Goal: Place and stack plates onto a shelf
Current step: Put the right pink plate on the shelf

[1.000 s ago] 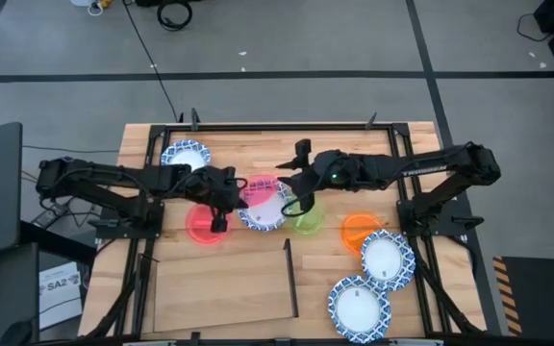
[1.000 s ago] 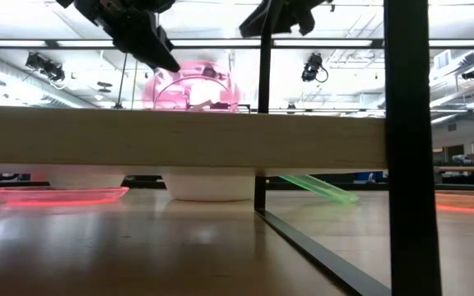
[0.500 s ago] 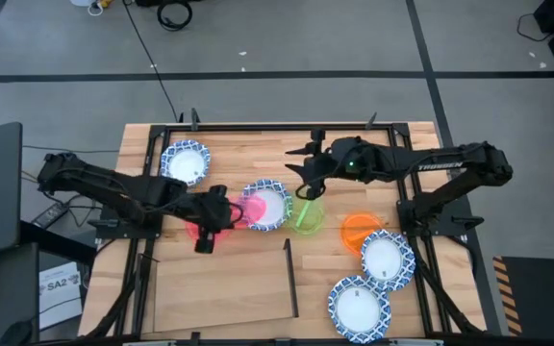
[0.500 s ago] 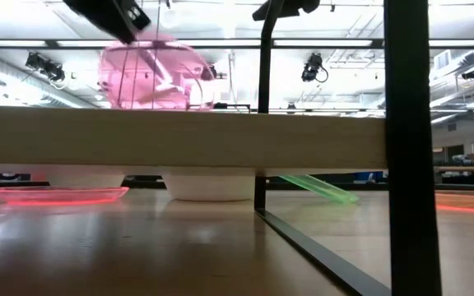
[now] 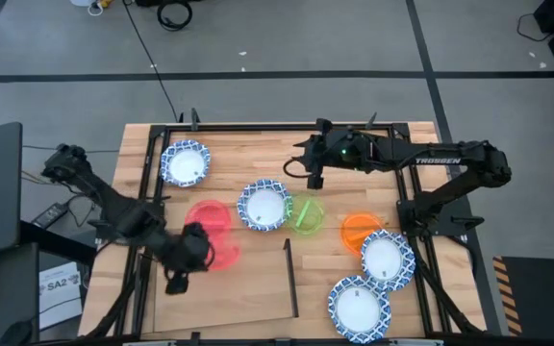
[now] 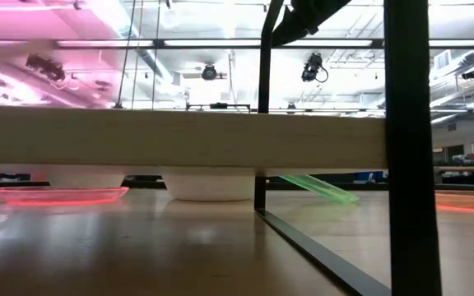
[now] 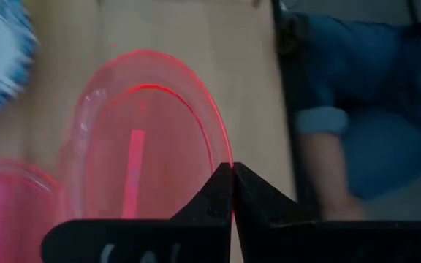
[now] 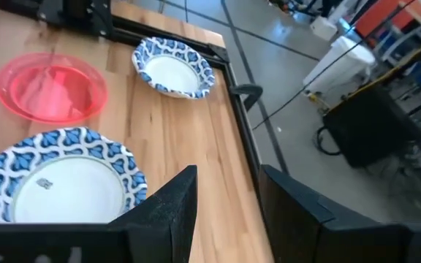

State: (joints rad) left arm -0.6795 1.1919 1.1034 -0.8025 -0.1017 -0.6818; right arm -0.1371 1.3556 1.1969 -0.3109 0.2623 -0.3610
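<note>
My left gripper (image 5: 203, 251) is shut on a translucent red plate (image 5: 223, 252), over the far left part of the pale shelf (image 5: 219, 288). The shelf has a black bar (image 5: 289, 277) along one edge. A second red plate (image 5: 206, 215) lies flat on the table. Blue-and-white plates sit at the far left (image 5: 185, 161), the centre (image 5: 264, 205) and the near right (image 5: 385, 258), (image 5: 359, 306). A green plate (image 6: 319, 187) is tilted, its edge up at the centre plate. An orange plate (image 5: 357, 229) lies to its right. My right gripper (image 5: 311, 175) is open and empty above the far middle. My left gripper pinches the red plate's rim (image 7: 224, 157) between its two shut fingertips (image 7: 218, 186). It comes at the plate from the table's left. The plate reaches away from the fingers and is lifted clear of the table and the shelf.
A black frame (image 5: 258, 126) runs round the table's edges. A dark post (image 6: 407, 123) stands close in the low view. A person's blue sleeve (image 7: 342, 124) shows beyond the table in the left wrist view.
My left gripper has carried the red plate from above the centre blue-and-white plate toward the table's near left, over the shelf. The plate stays lifted and still shows as a pink tint at the upper left of the low view. My right gripper has drawn back toward the far edge.
</note>
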